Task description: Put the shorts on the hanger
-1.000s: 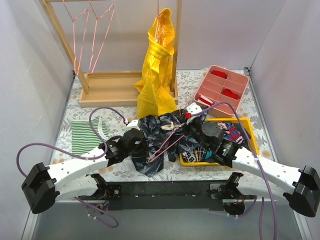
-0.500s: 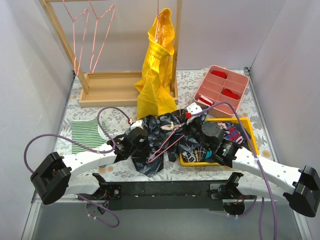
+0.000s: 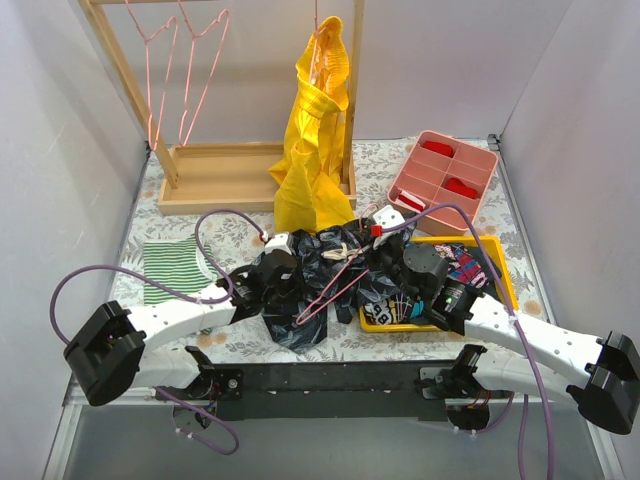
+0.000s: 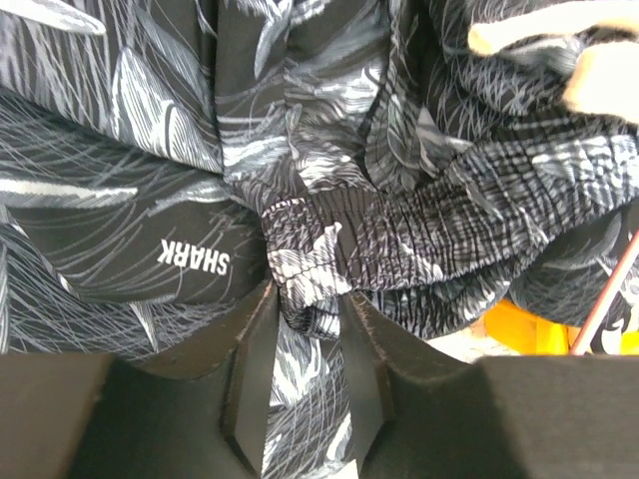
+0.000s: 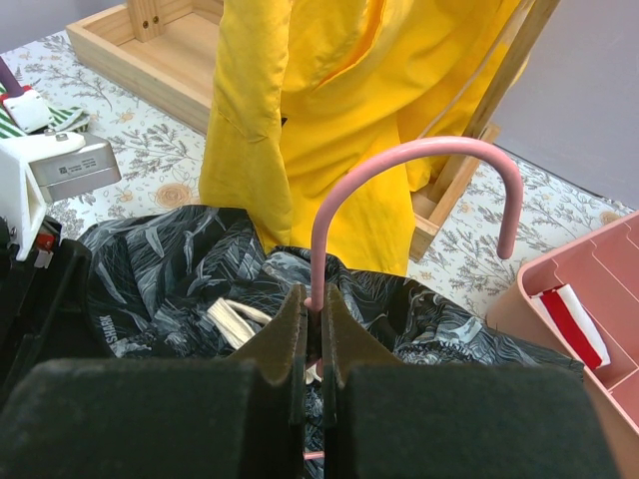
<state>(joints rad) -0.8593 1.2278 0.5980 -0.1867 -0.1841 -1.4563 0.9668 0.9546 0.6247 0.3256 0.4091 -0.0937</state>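
Our left claw (image 4: 307,299) is closing on the shorts (image 4: 150,200) at the waistband; just to its right, our right claw (image 5: 314,299) clamps the hanger (image 5: 399,155) at its neck.

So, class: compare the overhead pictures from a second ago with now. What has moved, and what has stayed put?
The left gripper moved rightward and away from the near edge, onto the shorts. Its fingers are closing on a waistband fold, and the cloth's left edge bunched in. Unchanged: the right gripper, shut on the pink hanger, and the hanging yellow garment.
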